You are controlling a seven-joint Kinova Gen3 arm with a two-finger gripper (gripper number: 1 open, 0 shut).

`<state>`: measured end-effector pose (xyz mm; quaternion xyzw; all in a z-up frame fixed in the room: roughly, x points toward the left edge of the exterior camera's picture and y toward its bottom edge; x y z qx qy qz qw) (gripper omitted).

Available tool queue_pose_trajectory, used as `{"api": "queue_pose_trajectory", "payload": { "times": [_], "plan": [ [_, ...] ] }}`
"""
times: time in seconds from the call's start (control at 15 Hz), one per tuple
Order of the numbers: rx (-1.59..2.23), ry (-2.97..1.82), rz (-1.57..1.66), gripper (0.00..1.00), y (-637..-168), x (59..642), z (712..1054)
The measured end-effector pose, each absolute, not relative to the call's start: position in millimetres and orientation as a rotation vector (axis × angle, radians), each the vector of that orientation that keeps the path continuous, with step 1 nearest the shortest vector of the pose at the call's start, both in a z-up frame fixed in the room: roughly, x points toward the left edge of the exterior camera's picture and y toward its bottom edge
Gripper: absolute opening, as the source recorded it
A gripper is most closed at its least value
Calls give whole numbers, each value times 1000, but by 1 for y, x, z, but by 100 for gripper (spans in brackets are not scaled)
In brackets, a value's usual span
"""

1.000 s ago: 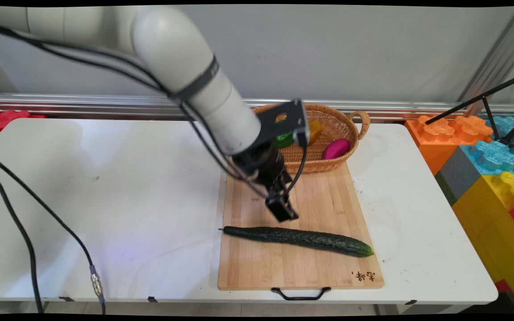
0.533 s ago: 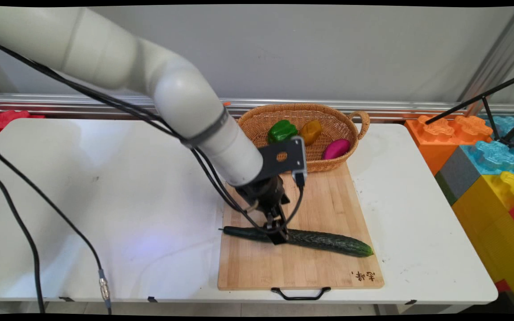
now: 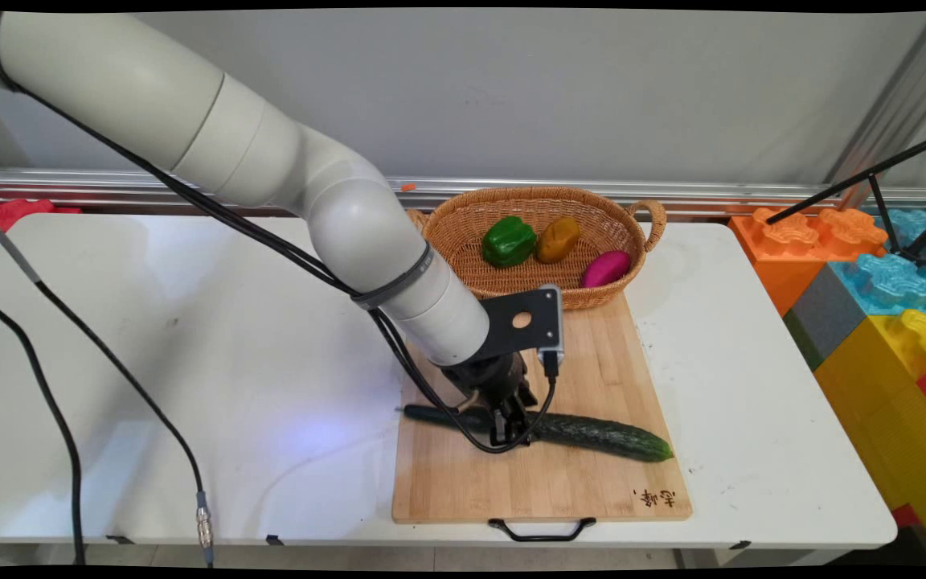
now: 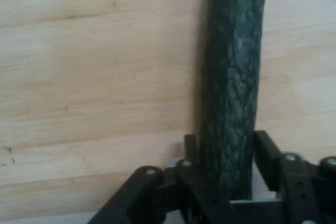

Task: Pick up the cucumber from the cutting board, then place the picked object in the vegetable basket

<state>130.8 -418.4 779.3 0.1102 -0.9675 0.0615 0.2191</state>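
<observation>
The gripper is down on the cutting board, its jaws set astride the cucumber with one finger on each side of it. In the hand view the cucumber runs up between the two fingers, which sit close against its sides; I cannot tell whether they are already pressing it or only bracketing it.

The cucumber lies lengthwise across the middle of the board, its thin stem end reaching to the board's left edge and its blunt end stopping just short of the right edge. The jaws straddle it left of its middle. Bare board lies open in front of the cucumber, down to the edge with the black handle, and more bare board lies behind it up to the basket. The board's near edge sits close to the counter's near edge, the handle hanging over it. To the left the counter is wide and white; to the right a narrower strip runs to its rounded corner, and coloured blocks stand beyond it.

The cucumber is long, slim, dark green and bumpy-skinned, with paler streaks, slightly curved.

The wicker basket touches the board's far edge and holds a green pepper, a brownish-yellow piece and a magenta one.
</observation>
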Motion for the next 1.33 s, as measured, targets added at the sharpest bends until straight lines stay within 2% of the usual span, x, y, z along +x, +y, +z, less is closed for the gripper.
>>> {"api": "queue_pose_trajectory", "payload": {
  "times": [0.27,0.73,1.07,1.33],
  "plan": [
    [291,-2662,169,0,-418,130,790],
    [321,-2576,229,0,-445,130,858],
    [453,-2472,322,0,-495,134,899],
    [602,-2400,419,0,-549,155,905]
  ]
}}
